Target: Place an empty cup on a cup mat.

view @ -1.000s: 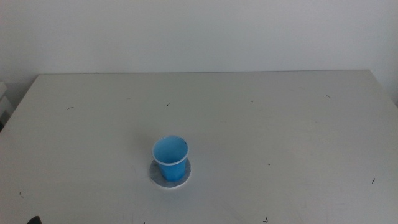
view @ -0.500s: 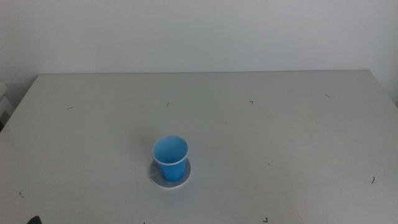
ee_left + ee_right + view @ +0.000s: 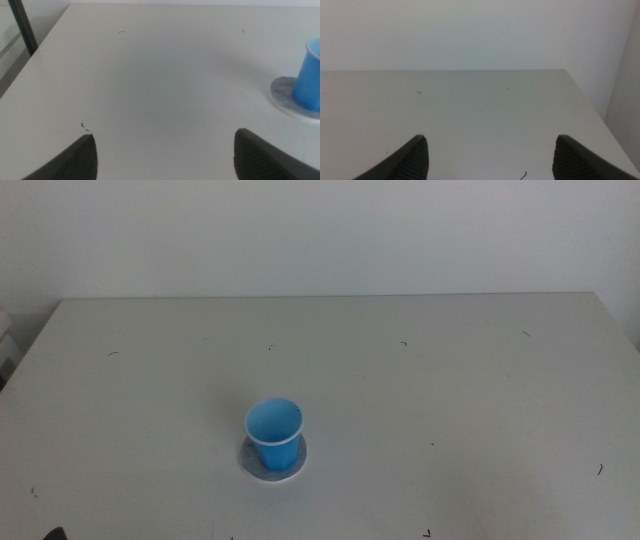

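The bright blue cup (image 3: 273, 436) stands upright on the grey round cup mat (image 3: 273, 461), left of the table's middle and near the front edge. It looks empty inside. In the left wrist view the cup (image 3: 309, 77) and the mat (image 3: 289, 95) sit at the picture's edge. My left gripper (image 3: 165, 150) is open and empty, low over bare table, well apart from the cup. My right gripper (image 3: 490, 152) is open and empty over bare table, away from the cup. Neither arm reaches into the middle view; only a small dark tip (image 3: 54, 534) shows at its bottom edge.
The pale table (image 3: 450, 400) carries a few small dark specks. A white wall stands behind its far edge. A dark post (image 3: 22, 25) stands beyond the table edge in the left wrist view.
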Motion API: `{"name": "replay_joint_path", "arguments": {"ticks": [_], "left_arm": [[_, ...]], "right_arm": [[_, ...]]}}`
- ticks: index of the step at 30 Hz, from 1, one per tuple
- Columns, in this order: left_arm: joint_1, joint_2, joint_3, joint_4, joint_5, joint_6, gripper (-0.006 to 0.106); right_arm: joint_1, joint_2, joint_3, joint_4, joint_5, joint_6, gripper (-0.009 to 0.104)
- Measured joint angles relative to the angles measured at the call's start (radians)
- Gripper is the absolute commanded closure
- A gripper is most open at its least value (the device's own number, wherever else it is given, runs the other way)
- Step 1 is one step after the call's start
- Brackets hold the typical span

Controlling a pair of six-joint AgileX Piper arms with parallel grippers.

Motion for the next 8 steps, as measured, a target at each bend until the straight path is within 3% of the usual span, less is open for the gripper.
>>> {"name": "replay_joint_path", "arguments": {"ticks": [8], "left_arm": [[0.0,0.0,0.0,0.0,0.0,0.0,-0.005]], "right_arm": [[0.0,0.0,0.011,-0.05,0.001,0.0,0.031]]}}
